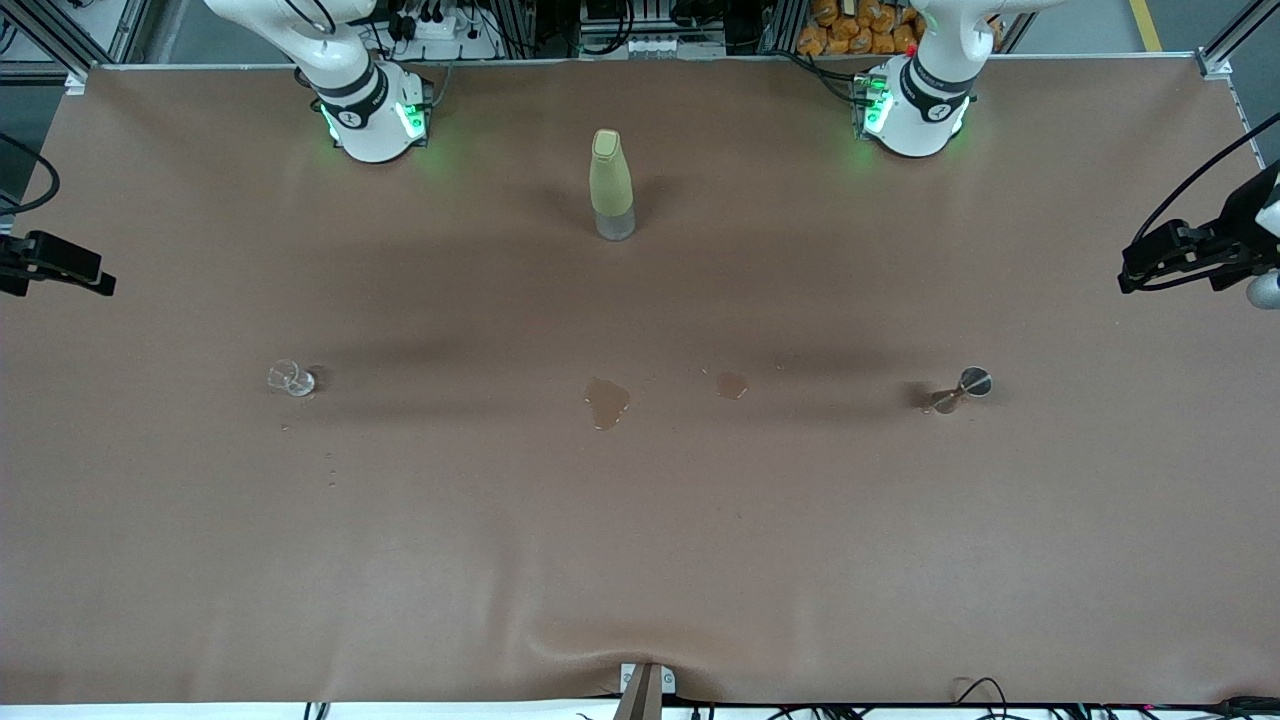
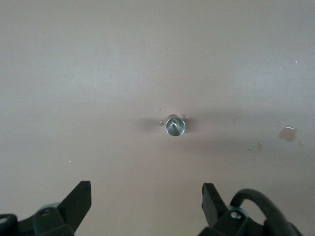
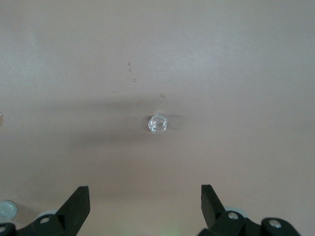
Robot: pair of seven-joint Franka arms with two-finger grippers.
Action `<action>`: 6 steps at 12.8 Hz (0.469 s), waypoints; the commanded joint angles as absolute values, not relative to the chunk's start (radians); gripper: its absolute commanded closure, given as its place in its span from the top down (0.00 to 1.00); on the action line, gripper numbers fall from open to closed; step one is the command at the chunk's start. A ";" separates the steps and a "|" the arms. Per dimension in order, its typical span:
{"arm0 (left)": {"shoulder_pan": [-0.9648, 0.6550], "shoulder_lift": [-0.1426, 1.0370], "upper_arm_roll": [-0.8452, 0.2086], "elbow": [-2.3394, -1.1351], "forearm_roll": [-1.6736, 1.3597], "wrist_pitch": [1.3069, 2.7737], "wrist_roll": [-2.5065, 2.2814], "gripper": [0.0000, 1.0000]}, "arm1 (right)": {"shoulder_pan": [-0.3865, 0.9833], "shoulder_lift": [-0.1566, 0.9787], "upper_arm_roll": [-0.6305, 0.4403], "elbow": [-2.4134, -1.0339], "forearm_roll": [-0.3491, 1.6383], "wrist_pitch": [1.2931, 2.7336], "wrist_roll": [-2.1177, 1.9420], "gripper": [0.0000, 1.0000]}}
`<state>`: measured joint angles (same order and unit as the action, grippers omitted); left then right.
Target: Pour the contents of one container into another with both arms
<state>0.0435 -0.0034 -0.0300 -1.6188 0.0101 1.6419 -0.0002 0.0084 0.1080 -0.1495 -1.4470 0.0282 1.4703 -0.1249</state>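
Note:
The tiny clear glass cup (image 1: 291, 377) stands on the brown table toward the right arm's end. My right gripper (image 3: 145, 199) hangs high over it, open and empty, and the cup (image 3: 158, 123) shows from above in the right wrist view. The silvery hourglass jigger (image 1: 968, 385) stands upright toward the left arm's end. High over it my left gripper (image 2: 146, 196) is open and holds nothing, and the left wrist view looks down on the jigger's round rim (image 2: 175, 125). Both grippers show in the front view, besides the arms' bases.
A tall pale yellow-green bottle (image 1: 611, 185) stands mid-table, between the bases. Two wet patches (image 1: 606, 402) (image 1: 732, 384) lie between cup and jigger, and small drops lie near the cup. My black grippers with cables (image 1: 55, 265) (image 1: 1195, 250) hang over the table's two ends.

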 commanded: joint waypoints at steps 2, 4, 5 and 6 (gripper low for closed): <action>0.037 -0.006 -0.025 -1.608 0.023 1.614 0.015 1.00 | 0.003 0.107 -0.146 -1.442 0.032 1.468 -0.127 1.00; 0.047 0.006 -0.025 -1.608 0.023 1.614 0.015 1.00 | -0.008 0.109 -0.146 -1.431 0.047 1.463 -0.126 1.00; 0.051 0.008 -0.026 -1.608 0.025 1.614 0.012 1.00 | -0.005 0.109 -0.146 -1.431 0.048 1.466 -0.124 1.00; 0.051 0.008 -0.026 -1.608 0.025 1.612 0.008 1.00 | 0.005 0.109 -0.146 -1.433 0.043 1.465 -0.127 1.00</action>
